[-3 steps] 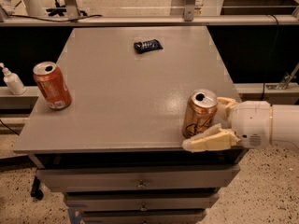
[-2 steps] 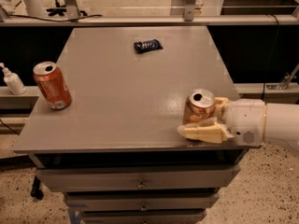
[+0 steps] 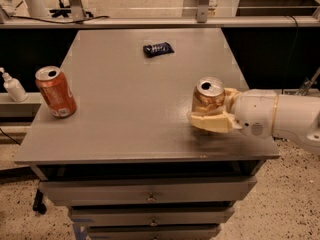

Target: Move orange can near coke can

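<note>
The orange can (image 3: pixel 206 98), golden-amber with a silver top, is held upright just above the right side of the grey table (image 3: pixel 130 109). My gripper (image 3: pixel 212 111) comes in from the right and is shut on this can, one cream finger in front of it and one behind. The coke can (image 3: pixel 56 91), red-orange with a small white patch near its base, stands upright near the table's left edge, far from the orange can.
A small dark wrapped packet (image 3: pixel 158 49) lies at the back middle of the table. A white pump bottle (image 3: pixel 13 86) stands on a lower ledge to the left. Drawers (image 3: pixel 150 196) sit under the tabletop.
The gripper has closed on the orange can and carried it slightly left and away from the front right corner. The coke can and the packet have not moved.
</note>
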`<state>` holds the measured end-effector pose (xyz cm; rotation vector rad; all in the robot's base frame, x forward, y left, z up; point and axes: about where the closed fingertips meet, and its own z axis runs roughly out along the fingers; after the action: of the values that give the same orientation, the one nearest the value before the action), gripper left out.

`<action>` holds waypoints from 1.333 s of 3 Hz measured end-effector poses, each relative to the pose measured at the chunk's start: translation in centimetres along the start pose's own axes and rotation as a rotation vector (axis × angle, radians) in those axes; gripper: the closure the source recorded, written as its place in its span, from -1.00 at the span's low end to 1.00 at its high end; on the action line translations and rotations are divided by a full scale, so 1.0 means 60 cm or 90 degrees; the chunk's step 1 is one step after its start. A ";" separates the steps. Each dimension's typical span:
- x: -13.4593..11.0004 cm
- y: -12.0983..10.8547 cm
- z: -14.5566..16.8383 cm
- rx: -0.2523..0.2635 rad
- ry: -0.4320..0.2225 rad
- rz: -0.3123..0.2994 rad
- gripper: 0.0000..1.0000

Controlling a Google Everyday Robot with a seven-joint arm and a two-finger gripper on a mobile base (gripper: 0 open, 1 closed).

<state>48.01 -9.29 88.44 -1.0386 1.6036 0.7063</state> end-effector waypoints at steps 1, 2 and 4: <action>-0.003 0.001 0.002 -0.001 0.000 -0.002 1.00; -0.003 0.002 0.002 -0.001 0.000 -0.002 1.00; -0.027 0.013 0.088 -0.034 -0.049 -0.007 1.00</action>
<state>49.82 -4.00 88.50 -1.0459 1.5193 0.7753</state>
